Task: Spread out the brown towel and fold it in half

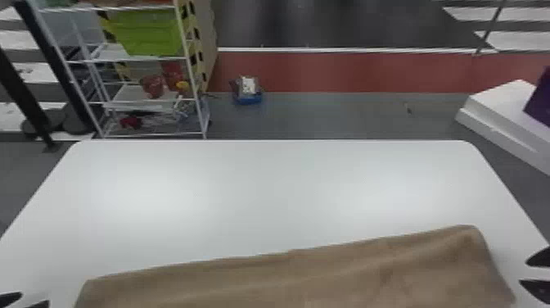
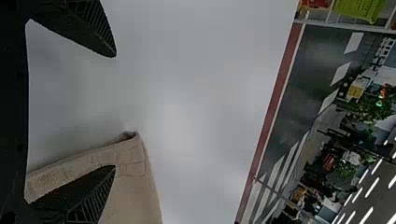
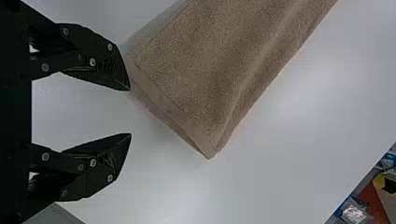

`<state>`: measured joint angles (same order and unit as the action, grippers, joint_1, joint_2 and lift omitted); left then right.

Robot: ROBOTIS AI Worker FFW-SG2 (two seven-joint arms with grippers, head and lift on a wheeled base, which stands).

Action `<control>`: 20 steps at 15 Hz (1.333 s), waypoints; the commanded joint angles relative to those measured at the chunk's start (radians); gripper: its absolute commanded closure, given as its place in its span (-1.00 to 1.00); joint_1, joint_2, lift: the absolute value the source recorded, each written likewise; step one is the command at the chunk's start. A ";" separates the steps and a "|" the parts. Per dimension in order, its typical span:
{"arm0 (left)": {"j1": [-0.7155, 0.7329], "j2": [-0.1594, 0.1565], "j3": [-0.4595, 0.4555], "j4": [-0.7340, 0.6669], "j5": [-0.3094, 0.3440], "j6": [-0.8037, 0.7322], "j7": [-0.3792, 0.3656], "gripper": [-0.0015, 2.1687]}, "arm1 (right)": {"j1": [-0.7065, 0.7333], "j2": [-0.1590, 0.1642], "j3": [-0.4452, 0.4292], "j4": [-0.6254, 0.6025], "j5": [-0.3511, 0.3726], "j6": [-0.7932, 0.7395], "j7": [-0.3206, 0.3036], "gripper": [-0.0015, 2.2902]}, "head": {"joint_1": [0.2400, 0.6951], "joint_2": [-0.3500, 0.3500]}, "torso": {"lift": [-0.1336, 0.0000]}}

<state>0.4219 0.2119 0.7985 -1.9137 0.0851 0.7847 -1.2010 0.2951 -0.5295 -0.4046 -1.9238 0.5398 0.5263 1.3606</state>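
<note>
The brown towel point(image 1: 294, 278) lies as a long folded band across the table's near side, its right end reaching farther up the table than its left. My left gripper point(image 1: 25, 302) is at the bottom left corner, left of the towel; in the left wrist view the left gripper point(image 2: 115, 112) stands open, one finger over the towel point(image 2: 133, 186) near its corner. At the right edge, my right gripper point(image 1: 534, 273) is open beside the towel's right end. In the right wrist view the right gripper point(image 3: 130, 112) has nothing between its fingers, and the towel's point(image 3: 210, 79) layered end lies just beyond them.
The white table point(image 1: 262, 184) extends beyond the towel to a far edge with rounded corners. Behind it at the left stands a wire shelf point(image 1: 192, 73) with a green basket point(image 1: 147, 32). A small blue container point(image 1: 248, 98) is on the floor, and a white block point(image 1: 507, 110) stands at the right.
</note>
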 commanded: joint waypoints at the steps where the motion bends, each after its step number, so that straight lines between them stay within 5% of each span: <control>1: 0.000 0.001 0.002 0.002 0.001 0.000 0.000 -0.98 | -0.048 0.003 0.006 0.043 -0.017 0.010 0.006 -0.44 | 1.00 0.02 | -0.85; 9: 0.001 0.000 0.008 0.001 0.001 0.000 -0.003 -0.98 | -0.163 0.031 0.070 0.155 -0.026 0.013 0.006 -0.44 | 1.00 0.07 | -0.85; 15: 0.003 0.000 0.008 0.002 0.002 0.000 -0.003 -0.98 | -0.198 0.032 0.079 0.218 -0.061 -0.008 0.006 0.07 | 1.00 0.11 | -0.85; 18: 0.005 0.000 0.010 0.004 0.002 0.000 -0.003 -0.98 | -0.206 0.031 0.050 0.218 -0.106 0.038 0.006 0.03 | 1.00 0.12 | -0.85; 20: 0.005 0.001 0.010 0.004 0.002 0.000 -0.003 -0.98 | -0.206 0.025 0.033 0.218 -0.138 0.145 0.006 -0.40 | 1.00 0.11 | -0.85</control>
<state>0.4264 0.2124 0.8082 -1.9097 0.0874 0.7847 -1.2042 0.0894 -0.4991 -0.3608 -1.7051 0.4246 0.6026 1.3606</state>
